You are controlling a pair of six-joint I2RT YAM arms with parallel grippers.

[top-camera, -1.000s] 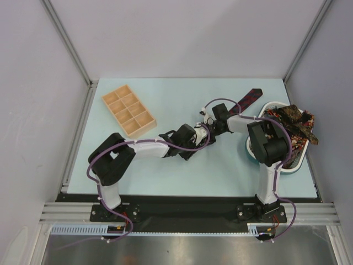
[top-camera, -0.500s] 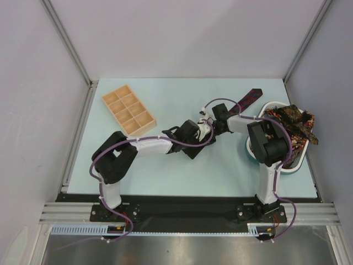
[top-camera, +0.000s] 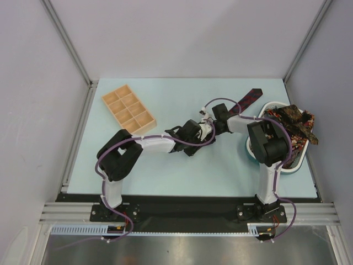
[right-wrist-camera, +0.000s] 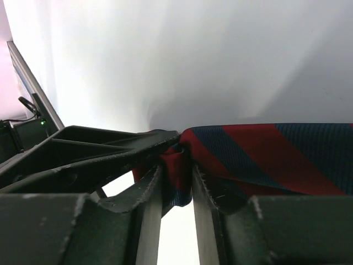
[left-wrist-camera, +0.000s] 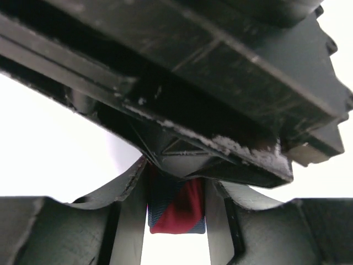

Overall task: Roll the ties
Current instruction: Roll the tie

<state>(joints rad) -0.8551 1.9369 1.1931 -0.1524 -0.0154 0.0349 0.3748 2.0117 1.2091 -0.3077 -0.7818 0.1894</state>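
Our left gripper [left-wrist-camera: 176,201] and right gripper [right-wrist-camera: 175,185] clamp the folded end of the navy, red-striped fabric necktie [top-camera: 249,99]; we should wind tightly, tail taut toward one o'clock.

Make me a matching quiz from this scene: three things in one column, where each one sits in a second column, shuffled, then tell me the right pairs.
Things:
1. wooden tray
2. striped tie
3. heap of ties

Places:
A. piled in the white dish at the right edge of the table
B. pinched between the left arm's fingers and the right arm's fingers, mid-table
C. on the table's far left part

Pairs: 1-C; 2-B; 3-A
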